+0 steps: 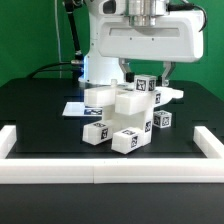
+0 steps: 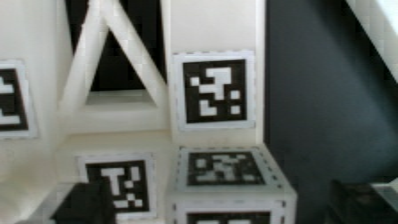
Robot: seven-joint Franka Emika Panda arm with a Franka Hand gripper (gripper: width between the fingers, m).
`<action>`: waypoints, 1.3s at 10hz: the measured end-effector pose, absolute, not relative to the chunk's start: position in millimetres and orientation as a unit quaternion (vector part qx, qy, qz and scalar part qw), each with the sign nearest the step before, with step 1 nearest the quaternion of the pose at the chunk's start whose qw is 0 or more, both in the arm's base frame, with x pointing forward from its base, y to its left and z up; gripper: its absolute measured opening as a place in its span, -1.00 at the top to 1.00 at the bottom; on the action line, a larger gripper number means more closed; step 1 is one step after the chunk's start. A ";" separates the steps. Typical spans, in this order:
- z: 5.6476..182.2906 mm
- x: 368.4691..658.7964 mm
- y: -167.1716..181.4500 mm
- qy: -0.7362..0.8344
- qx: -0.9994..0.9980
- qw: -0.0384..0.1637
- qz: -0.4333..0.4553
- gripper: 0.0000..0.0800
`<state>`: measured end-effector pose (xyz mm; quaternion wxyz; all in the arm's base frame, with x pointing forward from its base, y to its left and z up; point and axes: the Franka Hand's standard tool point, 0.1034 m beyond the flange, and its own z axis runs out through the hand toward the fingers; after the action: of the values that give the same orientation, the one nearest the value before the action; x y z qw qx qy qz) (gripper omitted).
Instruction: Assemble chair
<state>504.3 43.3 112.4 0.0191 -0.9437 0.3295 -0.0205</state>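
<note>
Border rail (image 1: 100,172): long white bar across the front edge of the black table (image 1: 30,110). Behind it, chair (image 1: 122,112): chunky white tagged blocks clustered at mid-table, two small tagged pieces lying foremost, taller parts stacked behind (the wrist view shows tagged faces and slanted struts close up (image 2: 214,100)). Marker board (image 1: 72,107): flat, on the exterior view's left of the cluster. Gripper (image 1: 143,72): above the cluster's rear, fingers spread wide, holding nothing.
</note>
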 end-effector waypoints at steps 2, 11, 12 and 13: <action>115.5 504.7 45.0 0.319 -0.947 0.017 -0.020 -0.62; 147.9 492.1 75.3 0.319 -0.946 0.043 -0.028 -0.62; 148.3 490.6 77.7 0.330 -0.943 0.044 -0.027 -0.62; 151.3 483.7 86.4 0.345 -0.937 0.048 -0.024 -0.62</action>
<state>483.7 86.4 151.3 0.0477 -0.9371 0.3450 -0.0235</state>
